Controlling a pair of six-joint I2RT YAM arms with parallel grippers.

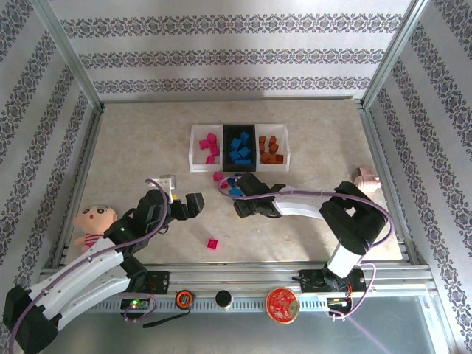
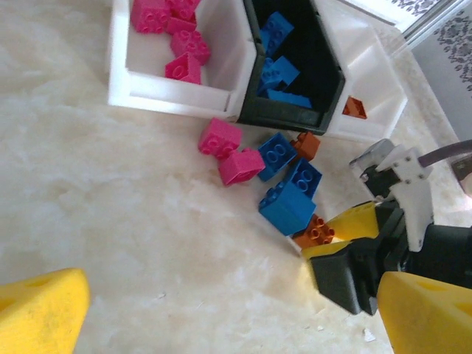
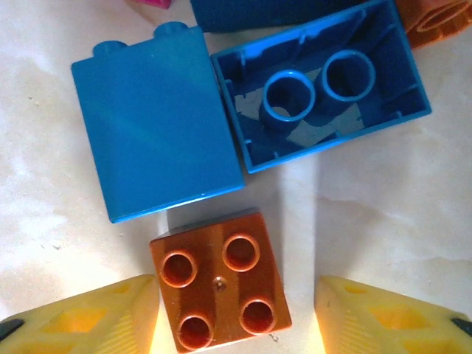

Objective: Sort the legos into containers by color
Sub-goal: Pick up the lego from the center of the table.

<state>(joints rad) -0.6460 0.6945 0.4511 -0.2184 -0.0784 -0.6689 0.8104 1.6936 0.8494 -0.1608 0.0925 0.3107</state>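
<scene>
Three trays sit side by side at the back of the counter [image 1: 140, 147]. The left white tray [image 1: 192, 150] has pink legos in it. The black tray [image 1: 225, 147] in the middle has blue ones. The right white tray [image 1: 287, 150] has orange ones.

Some legos are not in a tray. A little pile of loose legos [image 1: 227, 182] lies on the counter just in front of the black tray, with pink, blue and orange all mixed up. One lone pink lego [image 1: 212, 244] lies by itself, well apart from the pile and nearer the arms.

The right fingers [image 3: 81, 324] are down low at the pile. They stand one on each side of an orange lego [image 3: 220, 291] (its four bumps face up). They are open and not pressing it. You can see a gap between the lego and one finger. Just past it lie a blue lego on its side [image 3: 158, 122] and a blue lego turned upside down [image 3: 321, 88], and these two touch.

The left fingers [image 2: 44, 313] are spread wide open and hold nothing. They hang over bare counter, near the pile.

A doll [image 1: 92, 221] lies at the left edge of the counter. A pale pink lump [image 1: 365, 177] sits at the right edge.
</scene>
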